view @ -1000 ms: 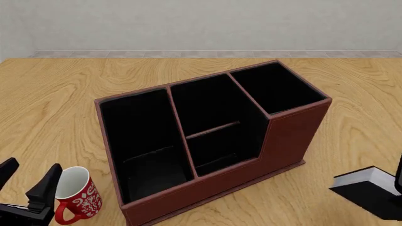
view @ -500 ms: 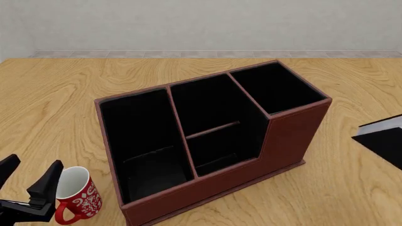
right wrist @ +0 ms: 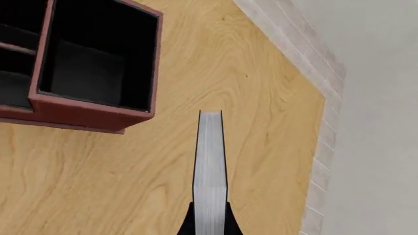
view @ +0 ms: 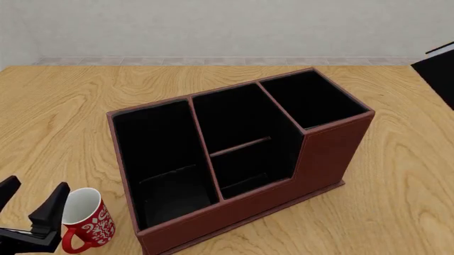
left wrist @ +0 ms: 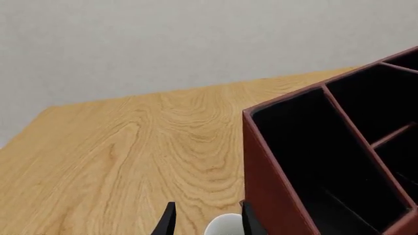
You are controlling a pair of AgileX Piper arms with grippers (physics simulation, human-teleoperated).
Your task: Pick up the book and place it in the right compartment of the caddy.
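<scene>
The black book [view: 441, 71] with white page edges shows only partly at the front view's right edge, held high above the table, right of the caddy [view: 319, 159]. In the right wrist view my right gripper [right wrist: 210, 225] is shut on the book [right wrist: 210, 161], page edges facing the camera. The caddy's right compartment [view: 312, 98] is open-topped and holds nothing; it also shows in the right wrist view [right wrist: 98, 58], below and off to the side of the book. My left gripper [view: 32, 199] is open, low at the front left.
A red mug [view: 85, 220] with a white pattern stands right beside my left gripper's fingers [left wrist: 168, 223], its rim [left wrist: 222, 228] showing between them. The caddy's left wall [left wrist: 274, 196] is close to it. A pale wall and skirting [right wrist: 294, 54] bound the table's far side.
The book has risen from the table at the lower right to high at the right edge, carried by my right gripper. The left gripper has barely moved.
</scene>
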